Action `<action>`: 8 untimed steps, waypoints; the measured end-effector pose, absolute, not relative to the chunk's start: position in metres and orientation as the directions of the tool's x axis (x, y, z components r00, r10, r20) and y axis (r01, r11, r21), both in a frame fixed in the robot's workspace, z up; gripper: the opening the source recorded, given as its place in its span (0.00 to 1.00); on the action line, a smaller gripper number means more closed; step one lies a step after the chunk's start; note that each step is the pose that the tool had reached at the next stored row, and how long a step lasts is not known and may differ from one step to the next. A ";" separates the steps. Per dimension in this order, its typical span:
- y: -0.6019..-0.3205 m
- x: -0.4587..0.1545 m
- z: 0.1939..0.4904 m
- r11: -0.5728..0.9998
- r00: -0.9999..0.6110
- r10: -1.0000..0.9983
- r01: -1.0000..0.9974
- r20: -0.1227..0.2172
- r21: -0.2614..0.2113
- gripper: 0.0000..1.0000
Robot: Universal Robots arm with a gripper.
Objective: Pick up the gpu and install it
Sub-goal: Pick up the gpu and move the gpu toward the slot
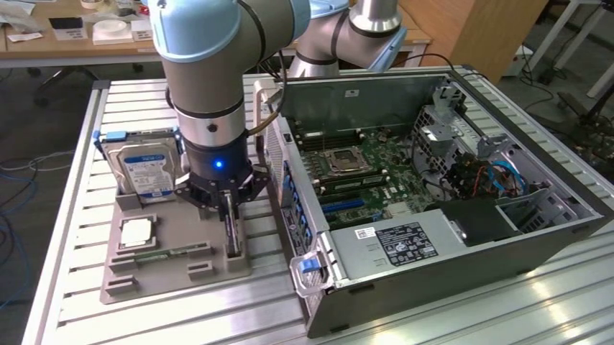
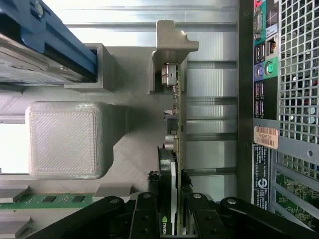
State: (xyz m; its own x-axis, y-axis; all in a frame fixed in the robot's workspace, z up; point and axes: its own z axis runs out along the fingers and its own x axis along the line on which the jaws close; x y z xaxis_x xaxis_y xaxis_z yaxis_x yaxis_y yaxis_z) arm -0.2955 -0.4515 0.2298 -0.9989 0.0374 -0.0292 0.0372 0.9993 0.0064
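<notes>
Hidden: in the exterior view the arm's wrist covers the far part of the gpu (image 1: 231, 237), and its lower edge is sunk in the grey fixture tray (image 1: 163, 277).
Cut off: in the wrist view the card passes between the fingers (image 2: 152, 199) and runs out of the picture. Of the hard drive (image 2: 55, 40), the blue rail and one edge show.
Hard to make out: the gpu (image 2: 175, 124) is seen edge-on, so its faces barely show.
Gpu position: standing on its long edge in the tray's slot, on the slatted table (image 1: 86, 316), just beside the computer case (image 1: 537, 237).
Long axis: level, parallel to the case's rear panel (image 2: 294, 74).
Ends: the silver bracket end sits in a grey post of the tray, away from the fingers.
Faces: green board toward the case, black cooler away from it.
Gripper (image 1: 226, 212): narrow, closed on the card's top edge, one finger on each face (image 2: 169, 186).
Neighbours: hard drive (image 1: 144, 169), processor (image 1: 136, 231) and memory stick (image 1: 177, 253) on the same tray.
</notes>
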 end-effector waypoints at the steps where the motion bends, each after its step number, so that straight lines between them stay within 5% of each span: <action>1: -0.451 -0.295 0.230 0.999 -0.999 0.037 0.037 -0.029 0.006 0.27; 8: -0.451 -0.295 0.237 0.999 -0.999 0.037 0.037 -0.029 0.006 0.27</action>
